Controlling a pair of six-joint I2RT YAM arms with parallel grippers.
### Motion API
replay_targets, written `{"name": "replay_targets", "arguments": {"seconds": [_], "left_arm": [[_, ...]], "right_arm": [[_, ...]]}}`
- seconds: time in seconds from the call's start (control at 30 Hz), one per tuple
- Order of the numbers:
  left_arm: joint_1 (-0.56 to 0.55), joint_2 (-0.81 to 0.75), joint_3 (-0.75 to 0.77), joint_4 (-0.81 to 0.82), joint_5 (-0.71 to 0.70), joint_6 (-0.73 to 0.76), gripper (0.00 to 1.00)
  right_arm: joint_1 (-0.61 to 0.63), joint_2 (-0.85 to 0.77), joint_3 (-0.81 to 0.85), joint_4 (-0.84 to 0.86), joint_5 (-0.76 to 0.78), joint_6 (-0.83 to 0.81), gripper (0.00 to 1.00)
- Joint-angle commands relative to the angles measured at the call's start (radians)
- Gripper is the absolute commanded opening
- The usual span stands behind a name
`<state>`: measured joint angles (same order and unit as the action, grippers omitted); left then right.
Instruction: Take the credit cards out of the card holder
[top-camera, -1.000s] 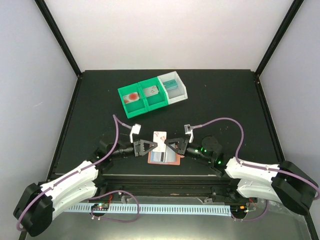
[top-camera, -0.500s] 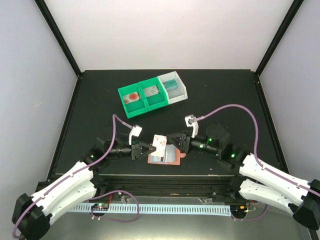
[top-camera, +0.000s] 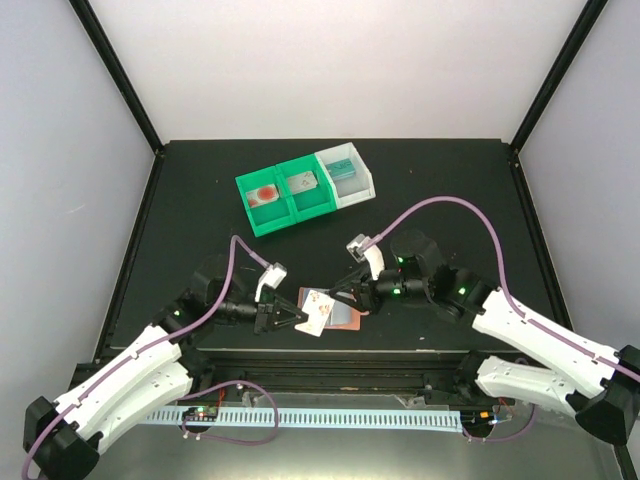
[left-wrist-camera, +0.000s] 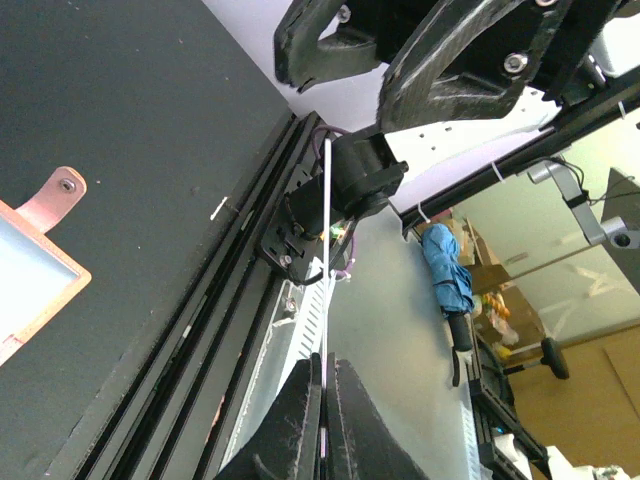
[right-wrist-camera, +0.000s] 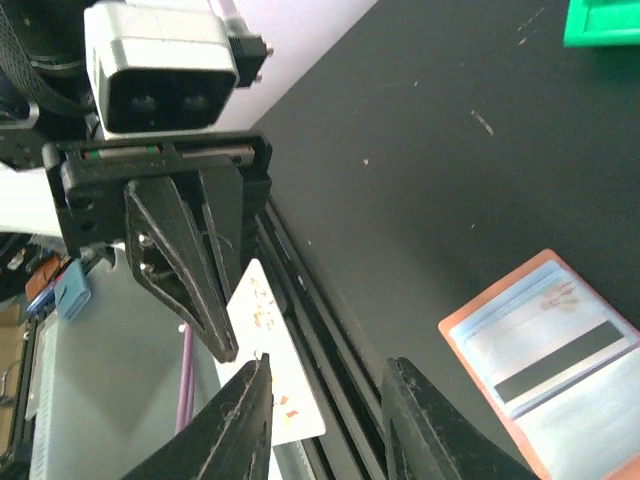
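The left pincer (top-camera: 298, 320) is pressed together on a white card (top-camera: 319, 311) with small marks. It pinches the card by one edge, and the card hangs free above the bench (top-camera: 450, 200), tilted, not flat. In the left wrist view the card shows only as a thin white line running away from the fingers, so its long side points forward out of the pincer.

Just to the right of this card lies the card holder (top-camera: 345, 314), open and flat on the bench, its pale blue inside facing up and its long axis going about left to right. In the right wrist view a card with a black stripe (right-wrist-camera: 556, 352) sits in its pocket, so I judge the task is not finished.

The right pincer (top-camera: 338, 292) is spread, with nothing between its fingers. It hangs at the right end of the holder. Whether it touches the leather I cannot tell from above; it seems to be a little over it.

The next move turns on this: the left arm is busy with its card, and the trays (top-camera: 290, 218) lie well apart, toward the far side of the bench. The free right pincer is the nearer one to the card in the holder.
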<state>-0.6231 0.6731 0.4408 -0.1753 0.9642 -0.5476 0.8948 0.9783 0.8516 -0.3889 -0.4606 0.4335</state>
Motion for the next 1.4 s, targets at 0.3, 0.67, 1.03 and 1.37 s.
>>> {"name": "replay_targets", "arguments": {"seconds": [0.3,0.67,1.03,1.37], "left_arm": [[-0.003,-0.027,0.024,-0.01,0.032,0.025,0.02],[-0.003,-0.032,0.025,-0.011,0.029,0.023,0.01],[-0.003,-0.028,0.046,-0.034,0.019,0.023,0.02],[-0.003,-0.064,0.157,-0.296,-0.349,0.056,0.79]], "right_arm": [[-0.006,0.033,-0.025,0.032,-0.164,-0.03,0.18],[-0.006,0.048,-0.03,0.029,-0.168,-0.033,0.22],[-0.006,0.039,-0.025,0.019,-0.114,-0.046,0.01],[-0.034,-0.006,-0.028,0.042,0.072,0.0,0.01]]}}
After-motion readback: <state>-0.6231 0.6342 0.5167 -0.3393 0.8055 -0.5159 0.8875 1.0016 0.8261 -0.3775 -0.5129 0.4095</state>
